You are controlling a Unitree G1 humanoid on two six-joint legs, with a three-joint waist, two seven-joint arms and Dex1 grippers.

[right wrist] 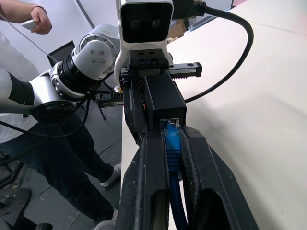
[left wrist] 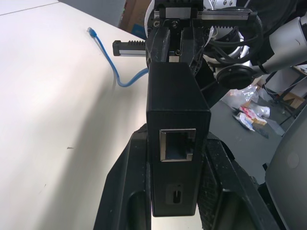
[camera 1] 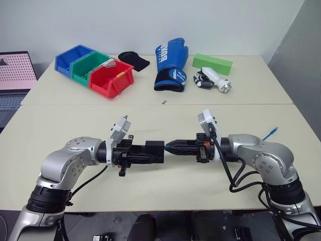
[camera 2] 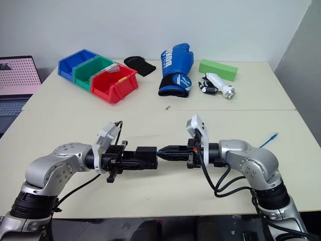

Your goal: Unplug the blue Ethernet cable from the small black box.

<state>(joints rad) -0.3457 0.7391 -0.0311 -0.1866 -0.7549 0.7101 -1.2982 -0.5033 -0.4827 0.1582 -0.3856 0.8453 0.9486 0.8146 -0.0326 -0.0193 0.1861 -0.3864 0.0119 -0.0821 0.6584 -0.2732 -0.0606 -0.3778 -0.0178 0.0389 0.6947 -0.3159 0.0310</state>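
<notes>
The small black box (camera 1: 154, 150) hangs above the table, my left gripper (camera 1: 146, 152) shut on its sides. In the left wrist view the box (left wrist: 177, 100) shows an empty port on its near edge, with fingers (left wrist: 129, 187) pressed against both flanks. My right gripper (camera 1: 174, 147) points at the box from the opposite side and is shut on the blue Ethernet cable's plug (right wrist: 172, 136), which sits in the box's port (right wrist: 169, 120). The blue Ethernet cable (left wrist: 109, 60) trails across the table, and its free end (camera 1: 272, 133) lies at the right.
Blue, green and red bins (camera 1: 110, 78) stand at the back left, beside a black cloth pad (camera 1: 134, 60). A blue boxing glove (camera 1: 170, 65), a green block (camera 1: 212, 63) and a white tool (camera 1: 216, 80) lie further back. A laptop (camera 1: 15, 75) is far left. A person (right wrist: 29, 19) stands nearby.
</notes>
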